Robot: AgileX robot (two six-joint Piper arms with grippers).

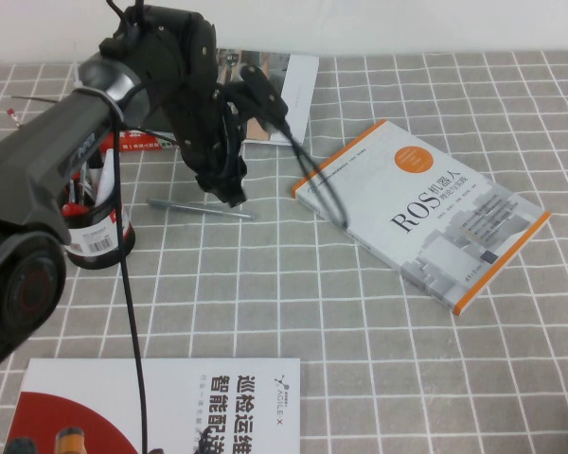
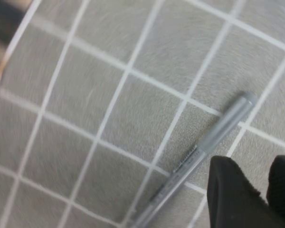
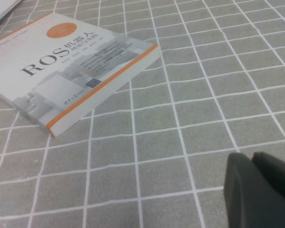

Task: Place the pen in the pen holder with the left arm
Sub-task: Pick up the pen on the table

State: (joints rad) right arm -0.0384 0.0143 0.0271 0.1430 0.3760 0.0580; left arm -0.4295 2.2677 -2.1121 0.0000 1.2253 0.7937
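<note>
With the pen (image 1: 201,208) lying ungrasped right of the pen holder (image 1: 97,236), the left gripper (image 1: 229,196) hovered over it, spread indiscernible; the right gripper (image 3: 256,190) sat closed, parked.

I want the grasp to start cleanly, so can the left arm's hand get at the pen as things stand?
Probably yes. The left hand hangs right over the pen, which lies flat on bare cloth with nothing on it. The right hand is low over the cloth, away from it.

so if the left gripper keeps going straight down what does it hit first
Most likely the pen: the left gripper hangs near its right end, fingers beside the barrel. Depth is unclear, so it could meet the tablecloth alongside instead.
</note>
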